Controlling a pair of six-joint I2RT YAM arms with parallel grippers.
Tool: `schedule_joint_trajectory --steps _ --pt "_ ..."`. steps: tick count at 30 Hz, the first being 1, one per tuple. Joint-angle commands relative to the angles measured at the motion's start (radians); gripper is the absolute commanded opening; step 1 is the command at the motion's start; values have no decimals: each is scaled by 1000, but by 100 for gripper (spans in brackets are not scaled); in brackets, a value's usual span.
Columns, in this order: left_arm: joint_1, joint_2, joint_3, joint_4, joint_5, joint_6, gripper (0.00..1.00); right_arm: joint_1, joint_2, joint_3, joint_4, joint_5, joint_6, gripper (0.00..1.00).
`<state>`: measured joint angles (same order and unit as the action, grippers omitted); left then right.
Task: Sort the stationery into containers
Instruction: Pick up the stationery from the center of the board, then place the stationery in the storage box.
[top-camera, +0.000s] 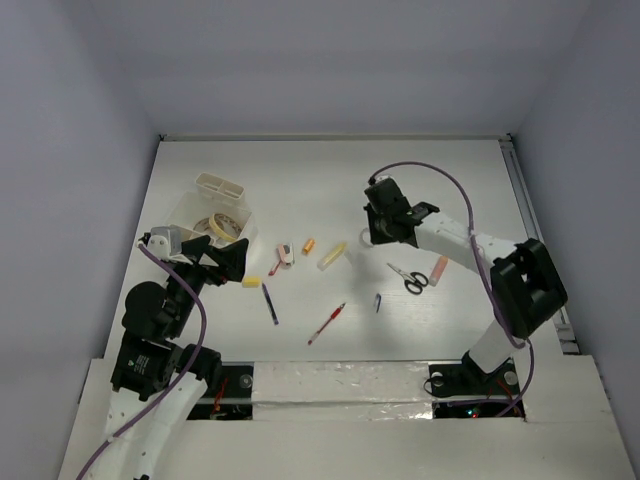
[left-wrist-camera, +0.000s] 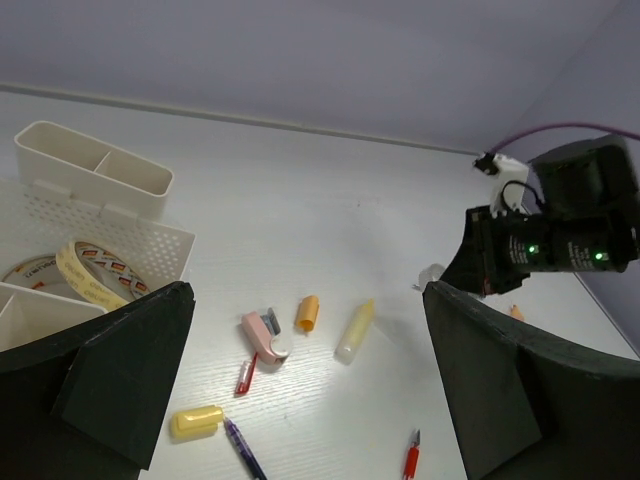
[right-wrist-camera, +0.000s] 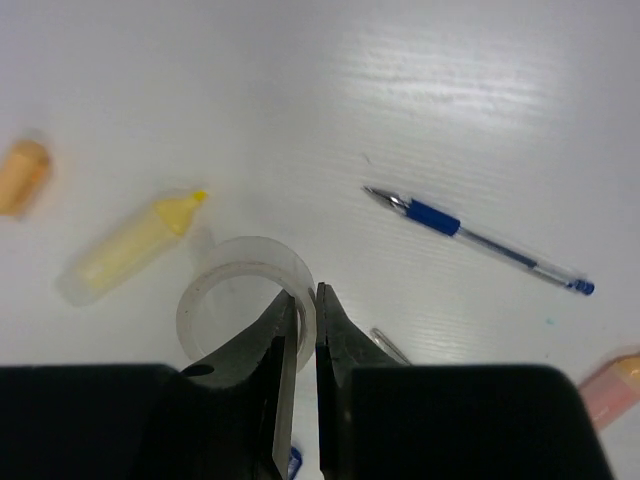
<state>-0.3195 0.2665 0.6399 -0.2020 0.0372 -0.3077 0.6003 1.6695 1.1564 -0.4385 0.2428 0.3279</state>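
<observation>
Right tool: clamped on wall of clear tape roll — one finger inside, one outside.
Left tool: fingers wide apart, beside compartment box.

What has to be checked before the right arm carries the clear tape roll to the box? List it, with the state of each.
1. Right gripper pinches the wall of the clear tape roll, one finger inside and one outside: ok.
2. Roll lifted off the table: ok.
3. Way to the box free: ok, the left gripper leaves the way from the right open.
4. Left gripper open and empty: ok.
5. Room in the box beside the beige tape roll: cannot tell.
</observation>
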Motion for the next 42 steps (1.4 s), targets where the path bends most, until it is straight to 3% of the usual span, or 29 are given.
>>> schedule_joint_trajectory --steps 1,5,11,16,22,26,30,34,37,42 --pt "-6 14 23 35 -3 4 99 70 -50 100 110 -43 -29 9" --pt "-6 20 23 29 -26 -2 99 147 44 231 247 -204 -17 8" --pt "-6 28 30 12 -89 -13 99 263 332 639 320 -376 5 8" --pt "-6 37 29 7 -114 -19 99 288 556 934 337 -413 59 9" --pt "-6 57 26 10 -120 -24 99 306 679 1072 348 -413 114 11" --pt "-6 63 26 9 -123 -25 99 316 714 1117 345 -396 126 19" --pt "-6 69 24 10 -119 -28 99 316 696 1088 357 -392 123 38" --pt "5 76 21 13 -111 -31 99 316 655 1025 373 -396 112 44" --pt "14 89 18 19 -94 -30 99 316 597 978 398 -389 114 44" --pt "14 115 15 30 -68 -25 99 316 400 696 469 -294 88 39"
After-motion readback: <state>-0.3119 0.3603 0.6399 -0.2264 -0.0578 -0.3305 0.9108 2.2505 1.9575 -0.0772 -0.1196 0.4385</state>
